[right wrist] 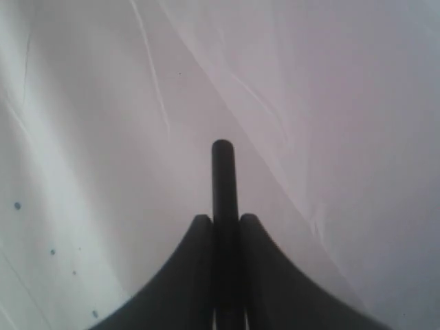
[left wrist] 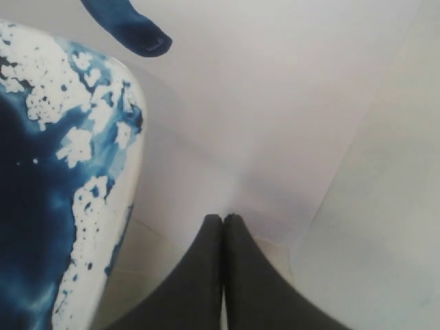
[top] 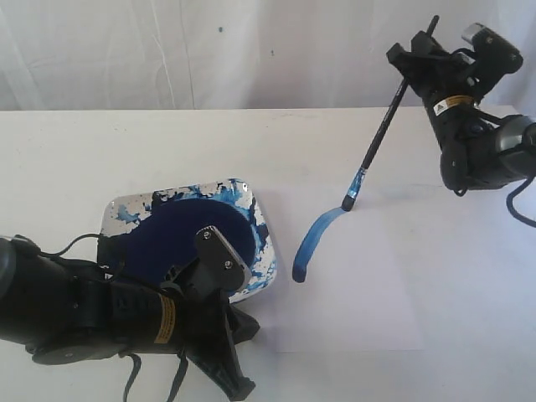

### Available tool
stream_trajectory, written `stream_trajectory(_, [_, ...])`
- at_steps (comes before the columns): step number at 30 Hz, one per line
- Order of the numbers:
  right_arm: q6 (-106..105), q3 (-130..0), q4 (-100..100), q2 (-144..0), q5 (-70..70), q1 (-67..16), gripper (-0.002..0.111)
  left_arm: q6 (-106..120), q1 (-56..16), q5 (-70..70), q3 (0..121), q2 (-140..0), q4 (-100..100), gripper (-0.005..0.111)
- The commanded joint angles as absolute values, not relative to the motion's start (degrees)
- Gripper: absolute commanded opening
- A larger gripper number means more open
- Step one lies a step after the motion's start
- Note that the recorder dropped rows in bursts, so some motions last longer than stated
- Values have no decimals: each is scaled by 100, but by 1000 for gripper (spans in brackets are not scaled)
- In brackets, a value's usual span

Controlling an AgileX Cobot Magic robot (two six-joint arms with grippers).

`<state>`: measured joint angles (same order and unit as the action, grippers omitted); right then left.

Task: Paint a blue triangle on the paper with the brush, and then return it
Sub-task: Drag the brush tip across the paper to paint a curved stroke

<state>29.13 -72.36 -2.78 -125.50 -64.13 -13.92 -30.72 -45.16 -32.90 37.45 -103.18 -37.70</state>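
Note:
The black-handled brush stands tilted, its blue-stained tip touching the white paper at the upper end of a single curved blue stroke. No triangle shows, only this stroke. My right gripper is shut on the upper handle; in its wrist view the handle sticks out between the jaws of the right gripper. My left gripper is shut and empty beside the paint dish. Its tips hover over the paper near the corner, by the dish rim and the stroke's lower end.
The dish holds a dark blue paint pool. A white curtain hangs behind the table. The left arm's body and cables lie along the front left. A black cable hangs from the right arm.

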Motion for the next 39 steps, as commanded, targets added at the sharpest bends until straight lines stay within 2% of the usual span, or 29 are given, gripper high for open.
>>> stream_trajectory(1, [3797, -7267, -281, -12553, -6530, -1190, 0, -3110, -4528, -3133, 3741, -10335, -3775, 0])
stream_trajectory(6, [4248, -7245, 123, -12458, -6561, -1106, 0, -3110, -4528, -3133, 3741, -10335, -3775, 0])
stream_trajectory(20, [6281, -7245, 4657, -11600, -6316, -792, 0, -3110, -4528, -3122, 3741, -10335, -3775, 0])
stream_trajectory(26, [6565, -7245, 5552, -11540, -6434, -792, 0, -3110, -4528, -3122, 3741, -10335, -3775, 0])
stream_trajectory(33, [6624, -6947, 5283, -11768, -6996, -935, 0, -3110, -4528, -3122, 3741, -10335, -3775, 0])
stream_trajectory(39, [6229, -6726, 3594, -12318, -6996, -1333, 0, -3110, -4528, -3122, 3741, -10335, -3775, 0])
